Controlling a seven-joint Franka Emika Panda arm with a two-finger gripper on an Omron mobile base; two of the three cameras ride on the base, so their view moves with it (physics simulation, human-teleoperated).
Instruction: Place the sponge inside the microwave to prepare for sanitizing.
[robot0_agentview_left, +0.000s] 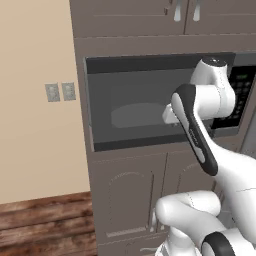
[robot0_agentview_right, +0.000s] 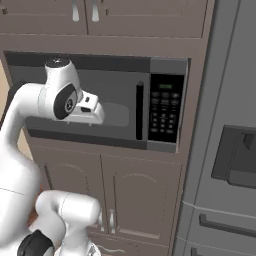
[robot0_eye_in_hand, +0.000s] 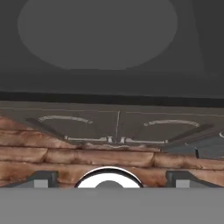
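**Sponge-to-microwave run: tool at the door, no sponge in hand**

While the arm reaches toward the built-in microwave (robot0_agentview_left: 150, 105), its door appears shut: the right base view shows a dark vertical handle (robot0_agentview_right: 140, 111) beside the black keypad panel (robot0_agentview_right: 165, 112), and the round turntable (robot0_eye_in_hand: 98, 33) reads as a dim grey disc, apparently seen through the window glass.

- Tool (robot0_eye_in_hand: 109, 178): jaws spread wide, both dark tips standing far apart at the bottom of the hand view, nothing between them. It hangs just in front of the microwave, pointing down and inward over the lower cabinet doors (robot0_eye_in_hand: 118, 127) and the wood floor (robot0_eye_in_hand: 52, 153).
- Sponge: not located; no yellow-green block can be picked out anywhere, so its place cannot be told.
- Progress, as a judgement: early. The sponge is neither gripped nor in the cavity. Opening the door, fetching the sponge and setting it on the turntable all seem left to do.
- Writing: the keypad carries small light marks and a greenish display, too small to read. No brand legible.
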